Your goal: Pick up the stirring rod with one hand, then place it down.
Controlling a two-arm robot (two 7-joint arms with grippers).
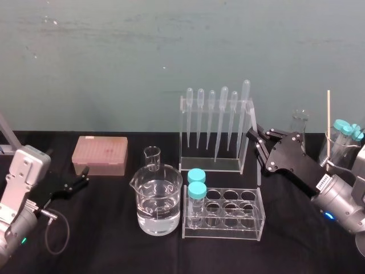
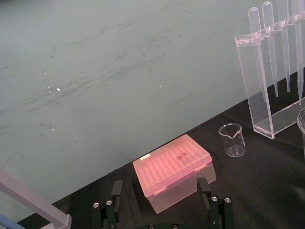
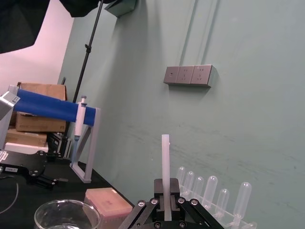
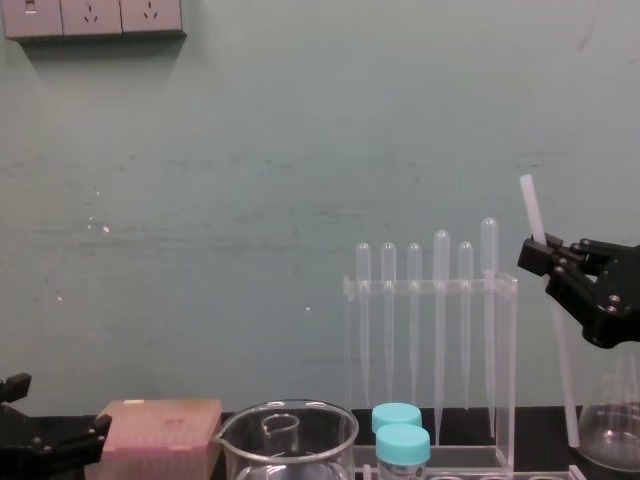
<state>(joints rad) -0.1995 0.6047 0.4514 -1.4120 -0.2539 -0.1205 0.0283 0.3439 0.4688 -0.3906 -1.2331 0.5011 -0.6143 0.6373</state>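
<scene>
- The right gripper (image 1: 254,138) reached in from the right side of the desk (image 1: 102,234), with its black fingers closed on the stirring rod (image 3: 165,157).
- The stirring rod stood nearly upright in that grip, slightly tilted. Its flat-cut top rose above the fingers and its longer part hung below them.
- The rod's lower end was down near the desk surface; whether it touched could not be told.
- Just left of the rod stood the clear pipette rack (image 1: 217,162), with bulb-topped pipettes (image 1: 223,114) hanging in a row.
- Nearer than the rack, a clear test tube rack (image 1: 225,217) held two teal-capped tubes (image 1: 197,184) at its left end.
- Left of that rack was a large beaker (image 1: 157,205) partly filled with clear liquid, with a small empty beaker (image 1: 151,157) just behind it.
- Far right of the rod, a clear conical flask (image 1: 300,127) stood behind the right arm.
- A pink lidded tip box (image 1: 100,155) lay toward the far left of the desk.
- The left gripper (image 1: 84,177) hung low at the near left, short of the tip box, with its fingers apart and nothing between them.
</scene>
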